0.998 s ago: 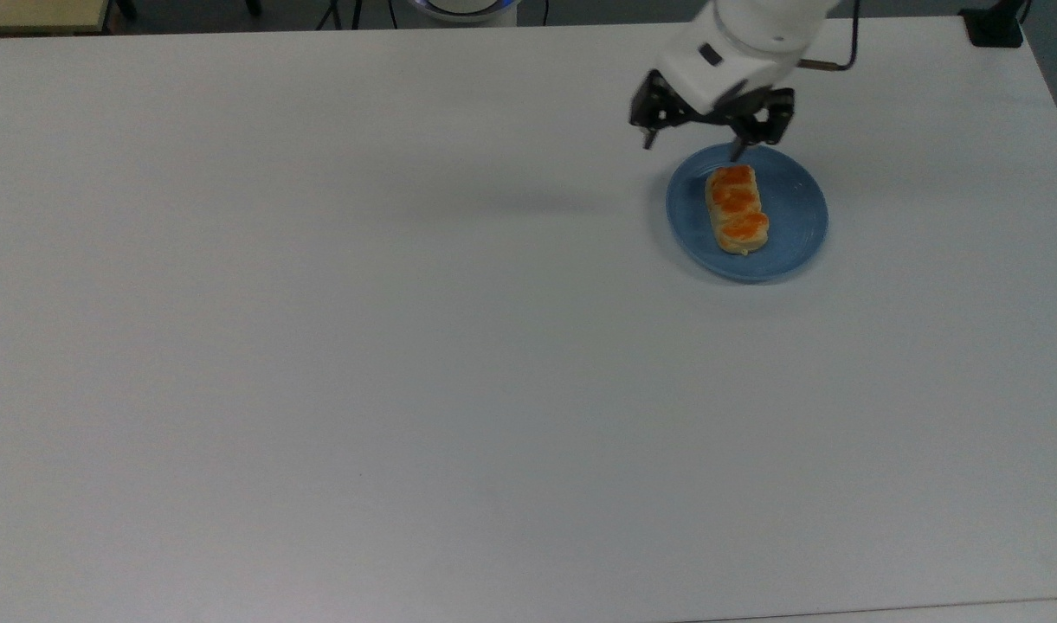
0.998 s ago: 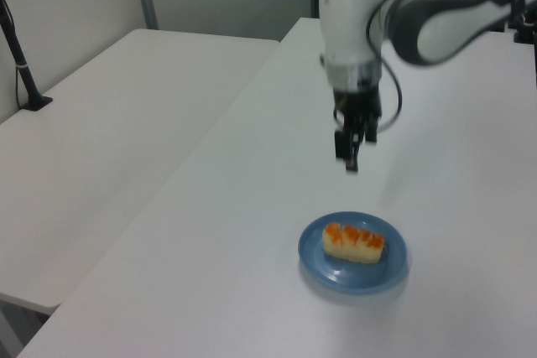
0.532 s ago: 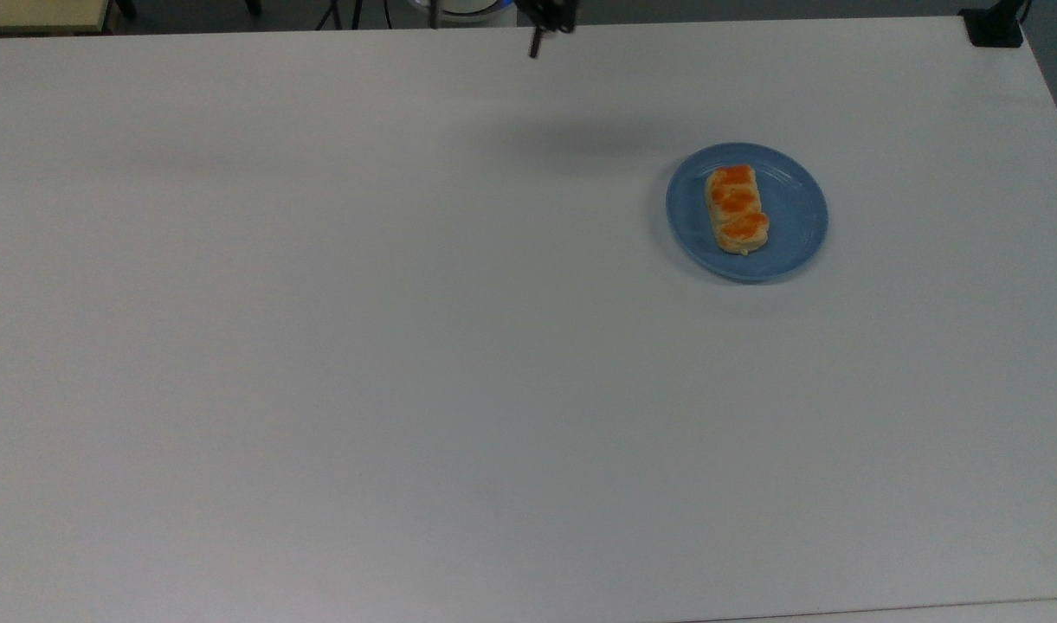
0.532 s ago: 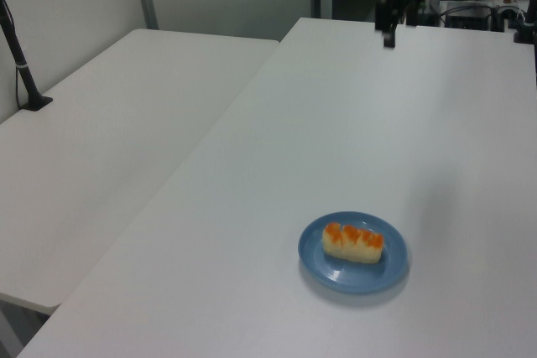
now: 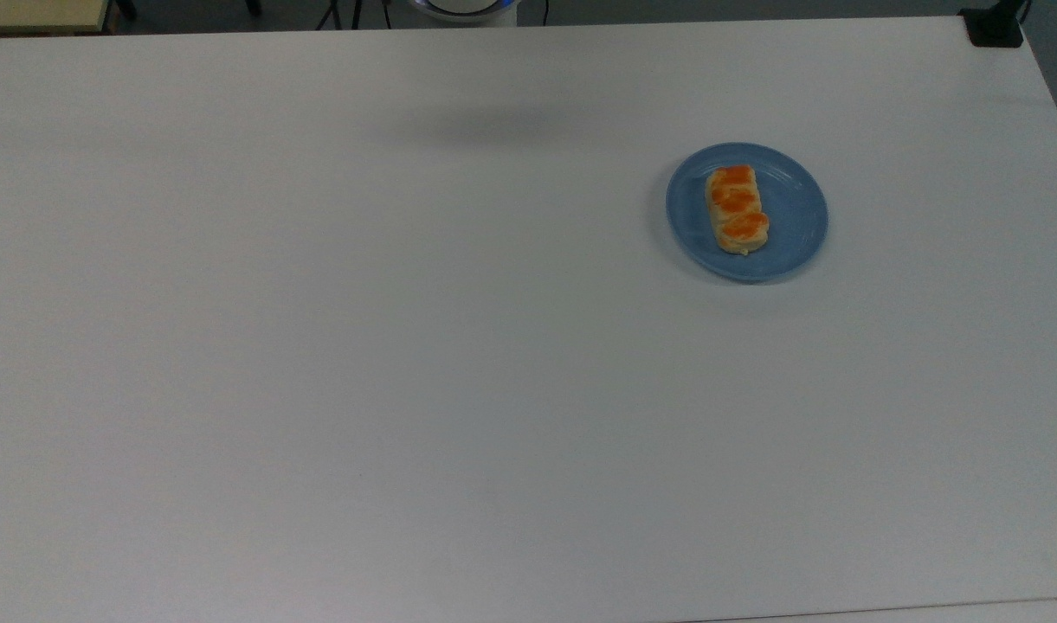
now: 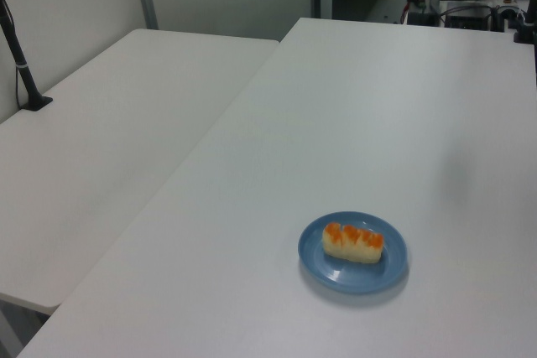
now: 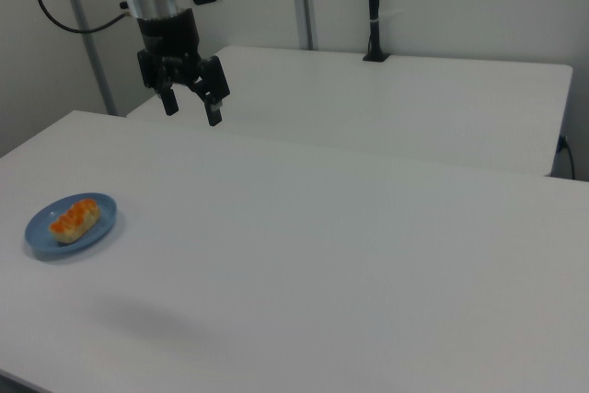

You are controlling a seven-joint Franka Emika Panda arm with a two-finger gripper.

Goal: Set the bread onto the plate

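The bread (image 5: 736, 209), a pale-yellow loaf with three orange glazed bumps, lies on the blue plate (image 5: 796, 227) at the top view's right. In the left view the bread (image 6: 353, 242) rests across the plate (image 6: 336, 272) near the bottom. In the right view the bread (image 7: 74, 218) and plate (image 7: 103, 224) sit at the far left. My gripper (image 7: 190, 108) hangs high above the table in the right view, well away from the plate, open with nothing between its fingers.
A broad white table (image 5: 407, 346) carries the plate. A second white table (image 6: 101, 148) stands alongside in the left view. A black post (image 7: 373, 6) rises at the back in the right view. A black clamp (image 5: 994, 26) sits at the top view's upper right corner.
The gripper has lifted away from just above the plate, moved to the top view's left, and left the top view. The bread and plate have stayed put.
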